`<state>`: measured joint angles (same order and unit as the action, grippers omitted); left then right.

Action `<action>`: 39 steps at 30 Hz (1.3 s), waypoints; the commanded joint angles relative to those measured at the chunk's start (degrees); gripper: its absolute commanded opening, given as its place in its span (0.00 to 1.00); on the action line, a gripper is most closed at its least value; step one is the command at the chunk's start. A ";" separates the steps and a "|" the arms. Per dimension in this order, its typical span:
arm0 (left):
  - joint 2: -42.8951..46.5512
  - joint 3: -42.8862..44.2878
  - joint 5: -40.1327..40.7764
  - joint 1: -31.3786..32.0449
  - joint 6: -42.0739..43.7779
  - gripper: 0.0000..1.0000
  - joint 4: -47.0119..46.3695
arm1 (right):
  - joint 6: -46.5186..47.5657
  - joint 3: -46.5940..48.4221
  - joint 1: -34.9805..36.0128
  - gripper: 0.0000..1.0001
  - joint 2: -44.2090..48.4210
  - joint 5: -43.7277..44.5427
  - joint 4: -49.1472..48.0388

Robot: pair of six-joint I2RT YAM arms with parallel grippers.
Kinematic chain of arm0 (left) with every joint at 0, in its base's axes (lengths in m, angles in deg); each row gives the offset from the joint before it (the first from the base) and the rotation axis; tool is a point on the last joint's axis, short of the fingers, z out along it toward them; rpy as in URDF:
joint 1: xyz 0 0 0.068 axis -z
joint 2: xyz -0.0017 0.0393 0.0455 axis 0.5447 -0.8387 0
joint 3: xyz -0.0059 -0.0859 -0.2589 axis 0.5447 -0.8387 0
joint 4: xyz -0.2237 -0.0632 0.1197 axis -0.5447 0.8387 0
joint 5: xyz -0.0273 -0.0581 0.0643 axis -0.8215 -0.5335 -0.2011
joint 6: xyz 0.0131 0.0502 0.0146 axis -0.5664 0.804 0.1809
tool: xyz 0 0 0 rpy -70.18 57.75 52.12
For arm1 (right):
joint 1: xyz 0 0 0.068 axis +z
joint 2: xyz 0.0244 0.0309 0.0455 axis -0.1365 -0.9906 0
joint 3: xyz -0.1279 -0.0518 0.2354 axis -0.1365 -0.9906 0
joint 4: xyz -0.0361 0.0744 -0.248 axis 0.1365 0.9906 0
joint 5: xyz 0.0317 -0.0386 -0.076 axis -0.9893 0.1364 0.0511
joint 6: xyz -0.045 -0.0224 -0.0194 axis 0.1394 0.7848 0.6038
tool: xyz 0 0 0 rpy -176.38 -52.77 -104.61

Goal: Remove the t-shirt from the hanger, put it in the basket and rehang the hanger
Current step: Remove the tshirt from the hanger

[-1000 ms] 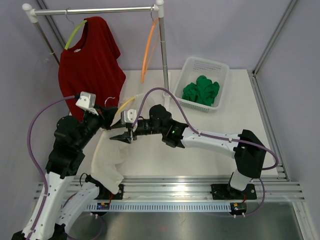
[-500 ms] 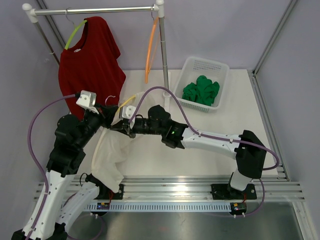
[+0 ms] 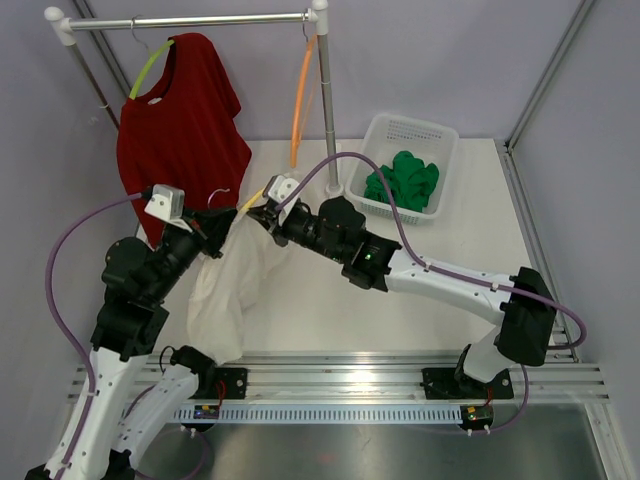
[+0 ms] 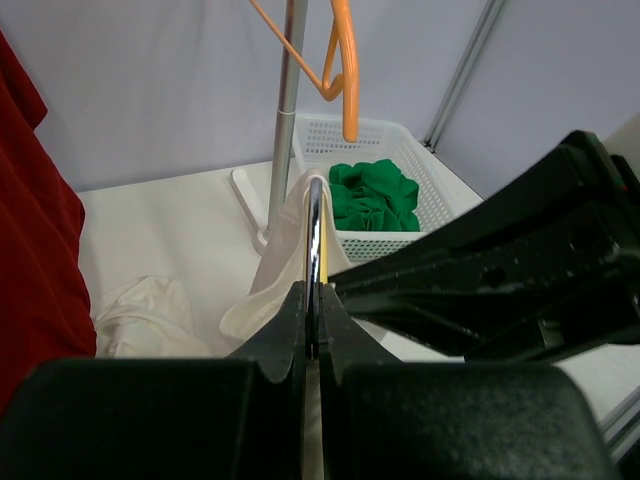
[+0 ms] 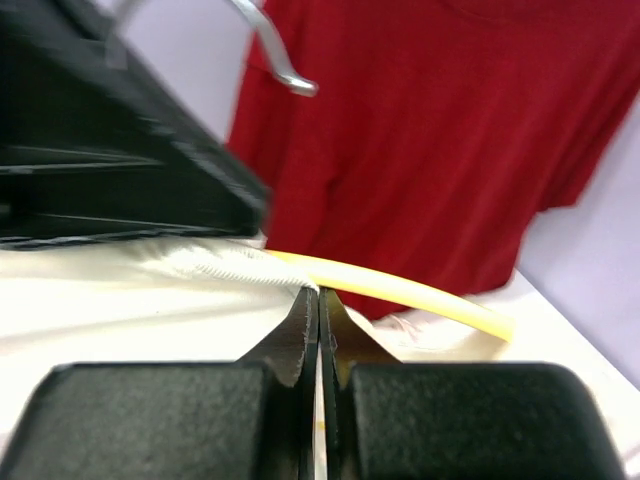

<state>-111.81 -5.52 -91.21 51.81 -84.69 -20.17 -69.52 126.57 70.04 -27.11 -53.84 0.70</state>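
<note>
Left end effector (image 4: 312,300) is clamped shut on the metal hook (image 4: 314,220) of the yellow hanger (image 5: 400,295). The hook wire stands straight up out of the tips. Cream t-shirt (image 3: 232,290) is on that hanger, draped just beyond and below the left tips. Its bulk hangs down from both end effectors, with the lower end reaching the bench (image 3: 300,320) near the left arm's base.

Right end effector (image 5: 318,300) is closed too, fingers pressed flat together. It pinches cream fabric at the shirt's ribbed edge, right where the exposed yellow hanger arm comes out of the cloth. That hanger arm runs across just beyond the right tips and off to their right in the right wrist view.

The two end effectors sit close together with the shirt's top stretched between them. The right arm's black body fills the right side of the left wrist view.

Red t-shirt (image 3: 180,130) hangs on a green hanger (image 3: 150,68) from the rack rail (image 3: 190,20). It is straight beyond the right tips and close beside the left end effector. Orange hanger (image 3: 302,90) is on the same rail, above and beyond the left tips. White basket (image 3: 415,130) with a green cloth (image 3: 402,180) sits on the bench well past the left tips, next to the rack post (image 3: 327,110).
</note>
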 commanded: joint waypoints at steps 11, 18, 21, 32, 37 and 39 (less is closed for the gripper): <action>0.76 0.19 -2.64 0.09 -1.01 0.00 -4.89 | -1.50 -3.65 -8.40 0.62 8.78 1.30 -0.47; 0.85 0.10 -3.35 0.09 -1.18 0.00 -5.33 | -1.49 0.63 -8.93 0.76 7.92 5.42 8.81; 1.02 0.01 -3.35 0.09 -1.27 0.00 -5.42 | -3.60 3.45 -8.84 0.74 5.72 6.93 14.27; 2.34 -0.17 -3.78 0.09 -1.36 0.00 -5.24 | -6.68 6.10 -8.84 0.69 0.97 7.45 17.10; 2.87 -0.25 -4.49 0.09 -1.45 0.00 -5.24 | -6.59 7.15 -8.93 0.38 -0.80 12.62 17.63; 3.22 -0.34 -4.93 0.09 -1.45 0.00 -5.07 | -6.59 6.63 -8.93 0.17 -0.53 14.21 17.20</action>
<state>-109.80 -6.35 -93.58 51.81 -85.11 -19.18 -75.59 130.81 61.32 -27.83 -44.13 18.25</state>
